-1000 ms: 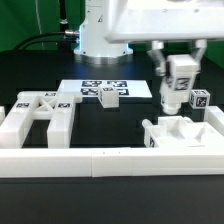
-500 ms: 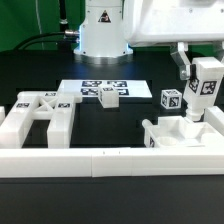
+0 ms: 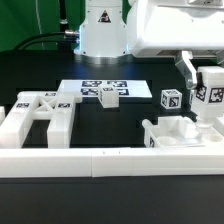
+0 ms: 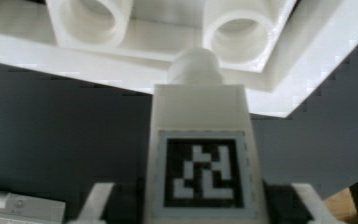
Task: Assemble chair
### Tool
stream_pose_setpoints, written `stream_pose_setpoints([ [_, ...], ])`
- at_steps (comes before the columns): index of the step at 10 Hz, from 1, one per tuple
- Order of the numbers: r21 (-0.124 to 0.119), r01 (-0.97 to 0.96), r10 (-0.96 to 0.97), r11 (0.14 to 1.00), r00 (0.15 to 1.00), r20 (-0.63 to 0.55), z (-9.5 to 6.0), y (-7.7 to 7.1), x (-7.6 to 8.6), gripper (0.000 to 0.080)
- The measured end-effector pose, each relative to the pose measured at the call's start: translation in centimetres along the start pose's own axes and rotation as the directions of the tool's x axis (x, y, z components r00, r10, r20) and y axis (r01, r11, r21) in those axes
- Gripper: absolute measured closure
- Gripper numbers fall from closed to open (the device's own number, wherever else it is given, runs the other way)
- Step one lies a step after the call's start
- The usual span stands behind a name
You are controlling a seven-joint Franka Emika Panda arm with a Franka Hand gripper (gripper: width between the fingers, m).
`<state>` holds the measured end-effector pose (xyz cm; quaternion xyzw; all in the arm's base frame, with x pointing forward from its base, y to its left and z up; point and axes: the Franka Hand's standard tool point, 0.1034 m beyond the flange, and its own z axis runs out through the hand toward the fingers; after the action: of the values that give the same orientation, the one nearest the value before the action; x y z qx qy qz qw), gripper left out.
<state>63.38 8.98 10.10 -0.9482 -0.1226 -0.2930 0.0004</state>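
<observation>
At about three o'clock in the exterior view, a chair leg point(image 3: 210, 93) — a chunky white bar with a square tag on its face — hung upright in the gripper point(image 4: 201, 206), whose jaws were clamped on its two flat sides. Its rounded peg point(image 4: 197, 66) pointed down toward a seat block point(image 3: 180, 132) with two round sockets point(image 4: 243, 35); whether it touched them could not be told. Hard glossy plastic like this was probably light and stiff yet slippery, so a hold on the flat flanks, well away from the peg, looked right — a tilt might jam it. Just beside the leg, toward nine o'clock, stood a tagged cube point(image 3: 170, 100). Farther that way lay the marker board point(image 3: 72, 88), and at eight o'clock an H-shaped frame point(image 3: 40, 115).
</observation>
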Motion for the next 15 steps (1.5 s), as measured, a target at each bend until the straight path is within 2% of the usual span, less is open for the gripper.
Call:
stream_pose_setpoints([
  [6, 0.021, 0.008, -0.009, 1.0, 1.0, 0.017, 0.7, -2.3, -0.8, 0.0512],
  [15, 0.016, 0.024, -0.025, 1.0, 1.0, 0.009, 1.1, -2.0, -1.1, 0.0512],
])
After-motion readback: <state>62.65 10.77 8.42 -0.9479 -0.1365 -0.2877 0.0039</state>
